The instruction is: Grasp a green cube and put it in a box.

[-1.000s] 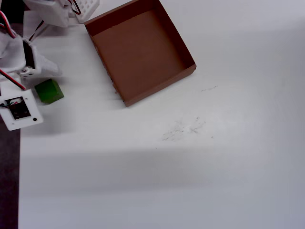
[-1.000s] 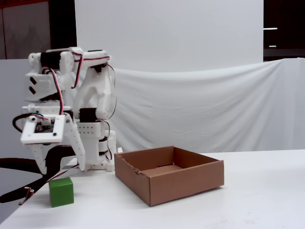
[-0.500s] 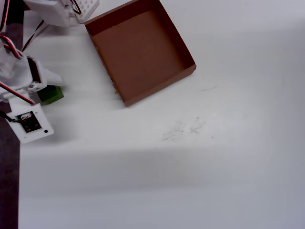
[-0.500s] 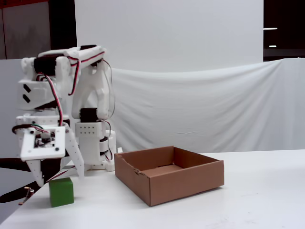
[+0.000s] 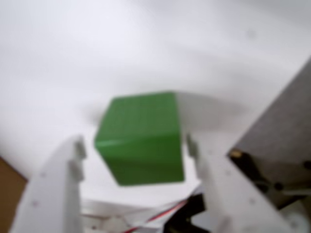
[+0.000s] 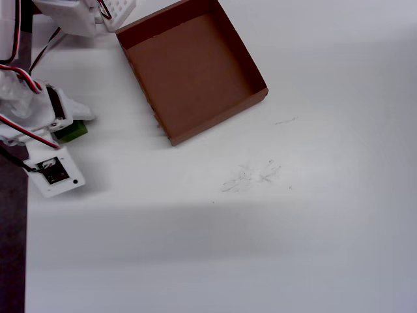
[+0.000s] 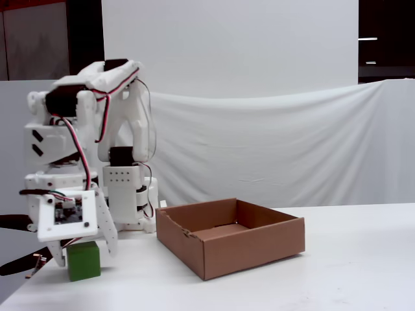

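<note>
The green cube (image 5: 141, 138) rests on the white table, filling the middle of the wrist view. My gripper (image 5: 135, 144) is open, with one white finger (image 5: 65, 179) to the cube's left and the other finger (image 5: 214, 184) to its right, a thin gap showing on each side. In the overhead view the gripper (image 6: 64, 128) covers most of the cube (image 6: 73, 130) at the table's left. The fixed view shows the gripper (image 7: 85, 251) lowered around the cube (image 7: 84, 262). The empty brown box (image 6: 189, 72) lies to the right, its front wall (image 7: 253, 249) facing the fixed camera.
A white gridded object (image 6: 120, 10) sits at the top edge beside the arm's base (image 7: 123, 194). The table's left edge (image 6: 25, 248) runs close to the cube. Faint scuff marks (image 6: 251, 175) lie mid-table. White cloth (image 7: 272, 142) hangs behind.
The gripper has come down from above and behind the cube until its fingers straddle it. The cube and the box have not moved.
</note>
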`<state>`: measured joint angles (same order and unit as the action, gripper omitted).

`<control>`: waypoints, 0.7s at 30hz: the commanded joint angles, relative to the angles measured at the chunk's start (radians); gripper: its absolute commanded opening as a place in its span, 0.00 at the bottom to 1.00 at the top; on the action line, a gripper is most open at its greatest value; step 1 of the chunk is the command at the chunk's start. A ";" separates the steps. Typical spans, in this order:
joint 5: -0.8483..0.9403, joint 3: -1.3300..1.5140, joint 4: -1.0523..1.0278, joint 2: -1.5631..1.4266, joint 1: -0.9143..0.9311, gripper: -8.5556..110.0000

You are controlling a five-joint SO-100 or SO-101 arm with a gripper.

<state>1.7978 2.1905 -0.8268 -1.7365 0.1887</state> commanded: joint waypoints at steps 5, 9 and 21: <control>0.023 -0.012 0.025 -0.012 -0.008 0.27; 0.023 -0.003 0.035 -0.012 -0.008 0.27; 0.023 0.015 0.061 -0.015 -0.006 0.23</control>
<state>1.7978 2.2089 -0.7747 -1.7365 0.1887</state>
